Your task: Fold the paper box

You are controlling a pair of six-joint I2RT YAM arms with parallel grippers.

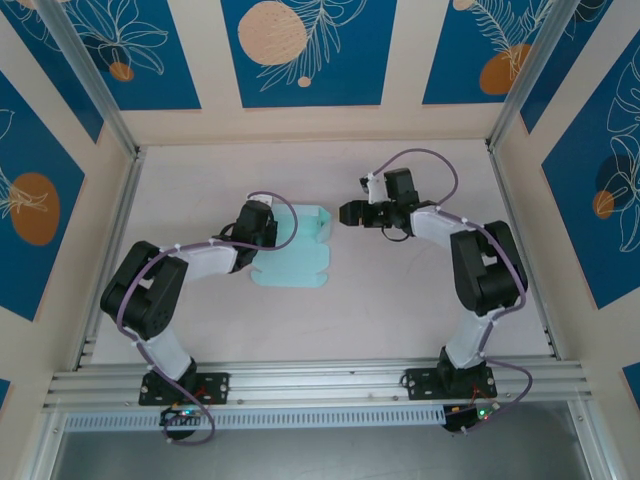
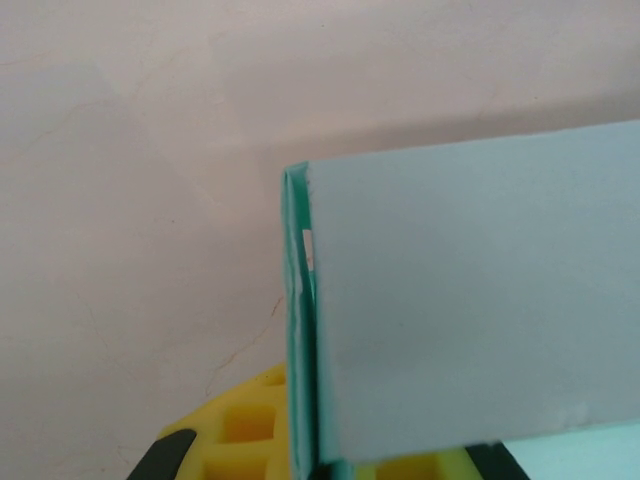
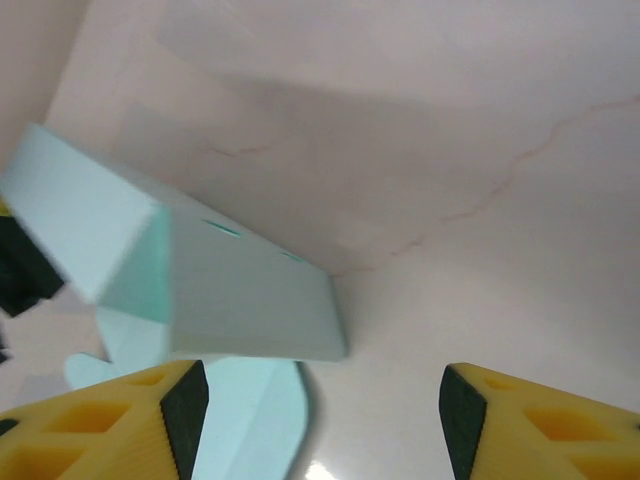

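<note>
Scene: two robot arms are reaching inward over a pale pink tabletop (image 1: 400, 300) and meeting at a mint-green card box (image 1: 300, 262) near its middle.
Box: it is lying mostly flat on the tabletop as a cut-out sheet with rounded tabs, while one panel on its far side is standing roughly upright.
Left claw (image 1: 276, 228): it is clenching the raised panel. In the left wrist view the card's edge is running down between the yellow fingers (image 2: 240, 432), so the panel is being held up, not standing by itself.
Why held so: pinching the panel upright is probably setting a crease and giving the other arm a firm wall to fold against.
Right claw (image 1: 346, 213): it is released, with its fingers partly open and nothing between them. It is hovering just beside the box's right edge and facing it.
Box relative to right claw: in the right wrist view the raised panel is sitting ahead and off to one side, and a flat tab is lying beside one finger.
Step in hand: the right claw seems to be lining up on a side flap.
</note>
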